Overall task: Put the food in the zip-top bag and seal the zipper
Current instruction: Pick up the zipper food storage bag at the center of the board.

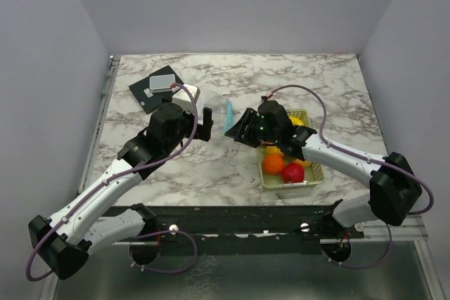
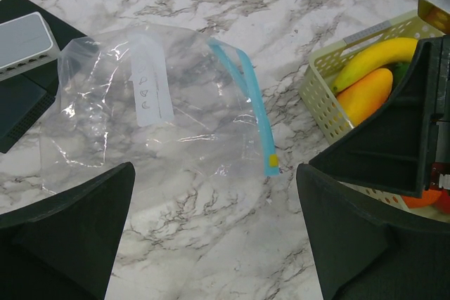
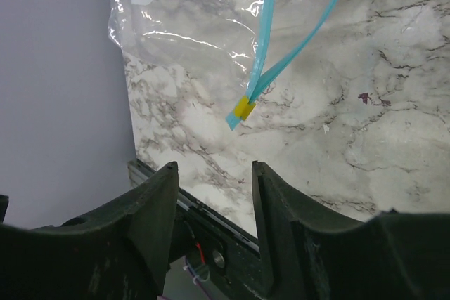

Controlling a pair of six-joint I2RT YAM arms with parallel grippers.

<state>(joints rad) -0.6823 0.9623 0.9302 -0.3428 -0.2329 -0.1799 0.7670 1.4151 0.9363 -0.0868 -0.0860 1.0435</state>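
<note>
Clear, floppy plastic: the bag [image 2: 140, 117] lies flat on the marble counter [image 1: 281, 82], near the middle of the top view. Its zipper [image 2: 247, 96] runs along the edge at 3 o'clock. The two blue strips stand parted at the far end and meet at a yellow tab [image 3: 244, 108] at the near end, so we judge the mouth partly open.

The food [image 1: 273, 164] is not in the bag. It sits in the basket [image 2: 320, 103] at 4 o'clock from it. A black device [image 1: 156, 90] lies at 10 o'clock.

The left gripper [image 2: 216, 173] hovers at the bag's 9 o'clock side, spread wide and holding nothing. The right gripper [image 3: 214, 170] hangs at 3 o'clock, just beside the zipper. It is half spread with nothing between its fingers, and the tab lies at 12 o'clock ahead of them.

We expect the bag to be very light, limp and slick. It will likely slide on the marble and fold rather than stand open. The film gives little to pinch, so we would take hold of the stiffer blue strip. One lip only, near the parted end, lets the mouth gape; a pinch on both lips would shut it. The second gripper can pin or lift the other lip.

The glossy fruits look hard and rounded. We would pinch each across its middle, since they may squirt out or roll.
</note>
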